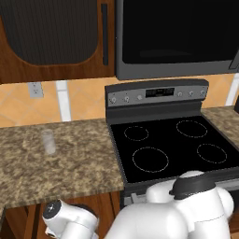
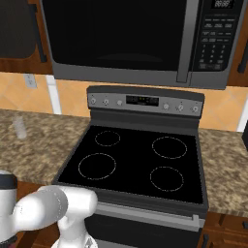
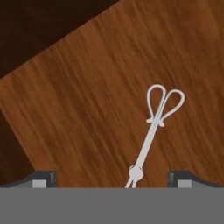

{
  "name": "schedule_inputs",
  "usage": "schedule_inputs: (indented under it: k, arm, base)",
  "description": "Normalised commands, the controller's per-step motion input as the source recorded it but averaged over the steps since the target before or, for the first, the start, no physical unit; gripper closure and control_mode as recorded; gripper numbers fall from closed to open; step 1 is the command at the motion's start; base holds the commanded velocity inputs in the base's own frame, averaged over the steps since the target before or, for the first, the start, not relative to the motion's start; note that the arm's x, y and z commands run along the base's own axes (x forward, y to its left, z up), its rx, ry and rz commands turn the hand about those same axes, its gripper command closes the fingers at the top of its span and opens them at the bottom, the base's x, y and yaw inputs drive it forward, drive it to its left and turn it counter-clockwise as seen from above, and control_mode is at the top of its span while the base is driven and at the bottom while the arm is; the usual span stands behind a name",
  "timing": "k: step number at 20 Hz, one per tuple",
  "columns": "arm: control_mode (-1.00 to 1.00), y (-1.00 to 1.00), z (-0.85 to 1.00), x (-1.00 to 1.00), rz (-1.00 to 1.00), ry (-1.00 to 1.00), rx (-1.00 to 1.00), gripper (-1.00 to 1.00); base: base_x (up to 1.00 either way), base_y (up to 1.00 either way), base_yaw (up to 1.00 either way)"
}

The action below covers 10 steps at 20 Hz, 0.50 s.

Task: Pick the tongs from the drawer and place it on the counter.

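Note:
In the hand view the silvery-white tongs [image 3: 151, 131] lie flat on the reddish-brown floor of the drawer [image 3: 87, 109], looped end up, pivot low between my fingertips. My gripper [image 3: 112, 179] hangs over them, open, one dark fingertip [image 3: 41, 178] on each side and nothing between them. The speckled granite counter [image 1: 70, 168] stretches left of the stove in the left base view, and the counter [image 2: 38, 145] also appears in the right base view. My arm bends down below the counter's front edge.
A clear drinking glass [image 1: 48, 141] stands on the counter near the wall, and the glass [image 2: 19, 128] is at the far left of the right base view. The black glass stovetop [image 1: 175, 147] lies right of the counter. A microwave [image 2: 126, 38] hangs above it.

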Motion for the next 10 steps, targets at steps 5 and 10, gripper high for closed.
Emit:
schedule_inputs:
  k: [5, 10]
  arm:
    - [-1.00, 0.00, -0.31, 0.18, 0.02, -0.06, 0.02, -1.00]
    - [-1.00, 0.07, -0.45, 0.19, 0.00, -0.01, 0.00, -1.00]
  base:
    - [0.00, 0.00, 0.00]
    - [0.00, 0.00, 0.00]
